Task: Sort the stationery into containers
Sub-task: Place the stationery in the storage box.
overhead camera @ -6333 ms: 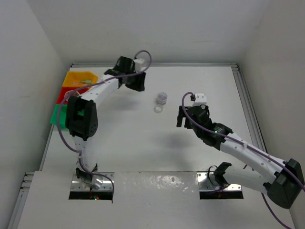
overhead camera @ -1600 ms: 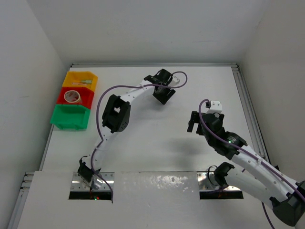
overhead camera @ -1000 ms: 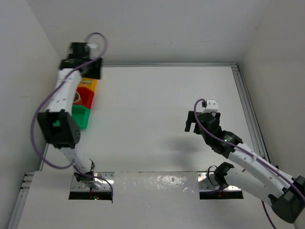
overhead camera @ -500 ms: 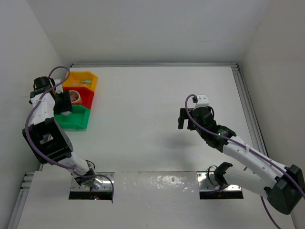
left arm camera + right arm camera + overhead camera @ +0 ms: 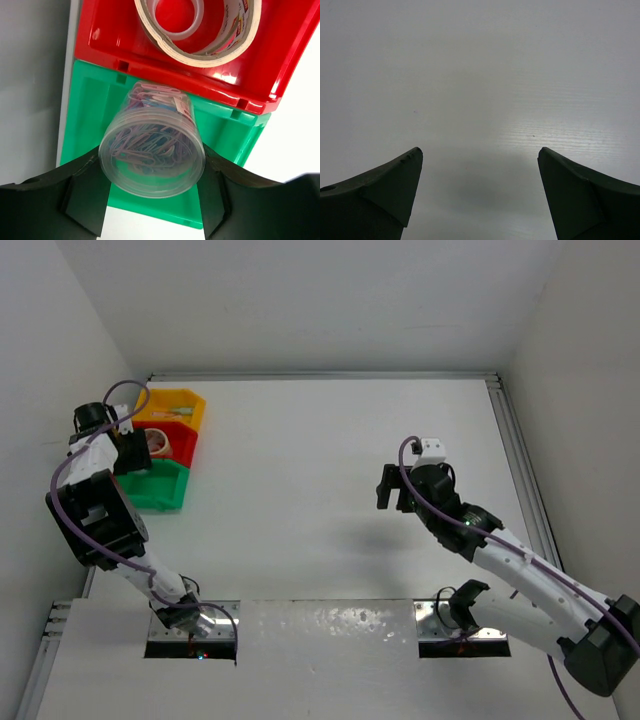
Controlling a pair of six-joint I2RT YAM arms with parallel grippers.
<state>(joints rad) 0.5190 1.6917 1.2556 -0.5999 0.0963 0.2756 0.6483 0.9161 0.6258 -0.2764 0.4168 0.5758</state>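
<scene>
A clear round tub of pastel paper clips point(image 5: 151, 150) is clamped between the fingers of my left gripper point(image 5: 151, 156), which is shut on it. It hangs over the green container point(image 5: 90, 110), close to the wall it shares with the red container point(image 5: 282, 60). The red one holds a tan tape roll point(image 5: 225, 47) with a smaller white ring point(image 5: 172, 30) lying inside it. From above, my left gripper point(image 5: 128, 455) is at the table's left edge over the green bin point(image 5: 165, 492). My right gripper point(image 5: 480, 152) stands open over bare table, nothing between its fingers.
The yellow-orange container point(image 5: 180, 400) sits behind the red container point(image 5: 185, 442), all three stacked in a row against the left wall. My right gripper point(image 5: 395, 490) hovers right of the table's middle. A metal rail point(image 5: 515, 450) runs along the right edge.
The left arm swung left from near the table's middle to over the green and red containers. The right gripper shifted slightly. The tub and ring seen mid-table earlier are gone from there.
</scene>
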